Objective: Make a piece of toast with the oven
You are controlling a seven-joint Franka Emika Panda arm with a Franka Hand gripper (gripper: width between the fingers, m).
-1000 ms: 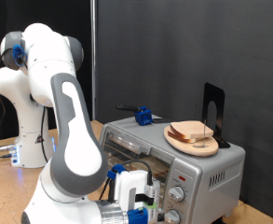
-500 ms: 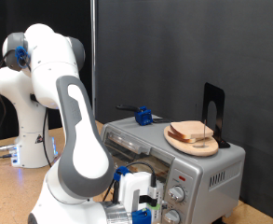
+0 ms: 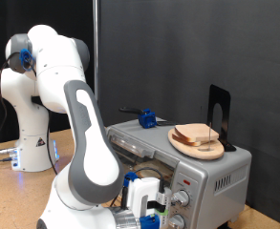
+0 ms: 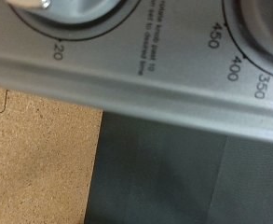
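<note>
The silver-grey oven (image 3: 221,174) stands at the exterior view's lower right, with round knobs (image 3: 183,198) on its front panel. My gripper (image 3: 159,206) is low in front of the oven, right at the knobs. The wrist view shows the oven's front panel (image 4: 145,70) very close, with dial marks 20, 450, 400 and 350 around two knob edges. My fingers do not show clearly there. A pile of bread slices (image 3: 198,135) lies on a round wooden plate (image 3: 183,145) on the oven's top. The single piece of toast is not in view.
A blue-and-black tool (image 3: 146,119) lies on the oven's top, left of the plate. A black stand (image 3: 219,113) rises behind the plate. The wooden tabletop (image 3: 15,196) (image 4: 34,159) spreads to the left. The robot base (image 3: 30,143) stands at the far left.
The arm has swung slightly to the exterior view's right and the gripper has edged closer to the oven's knobs. The bread pile and oven have not moved.
</note>
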